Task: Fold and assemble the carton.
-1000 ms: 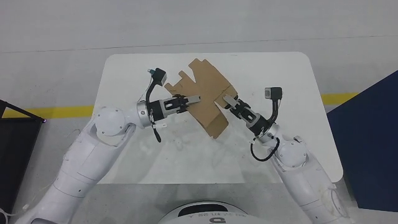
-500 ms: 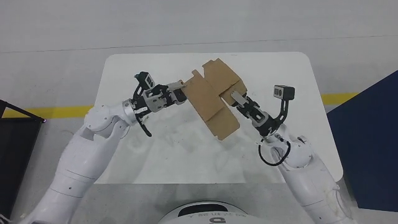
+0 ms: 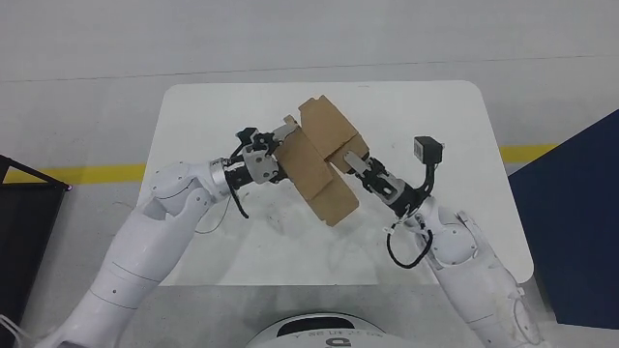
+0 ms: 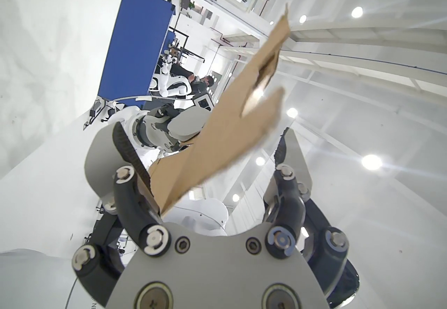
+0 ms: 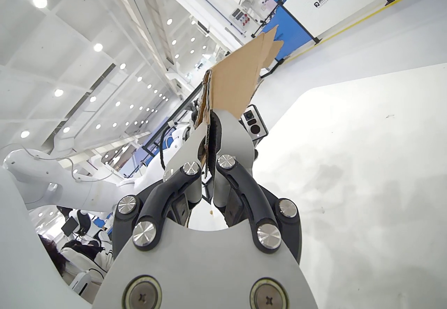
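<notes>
A brown cardboard carton (image 3: 324,164), partly folded, is held up over the middle of the white table (image 3: 435,126) between both arms. My right gripper (image 3: 350,162) grips its near right side. In the right wrist view that gripper (image 5: 209,130) is shut on a double edge of the carton (image 5: 237,80). My left gripper (image 3: 280,155) is at the carton's left side. In the left wrist view it (image 4: 206,146) stands open, with a carton flap (image 4: 237,122) between its wide-apart fingers, resting against one finger (image 4: 122,146).
The table has bare surface on every side of the carton. A blue panel (image 3: 580,222) stands off the table's right side. A dark frame (image 3: 19,213) sits on the floor at the far left.
The left wrist has turned and its gripper has shifted along the carton's left side. The carton has tilted and its panels have shifted, but it is still open. The right arm moved slightly.
</notes>
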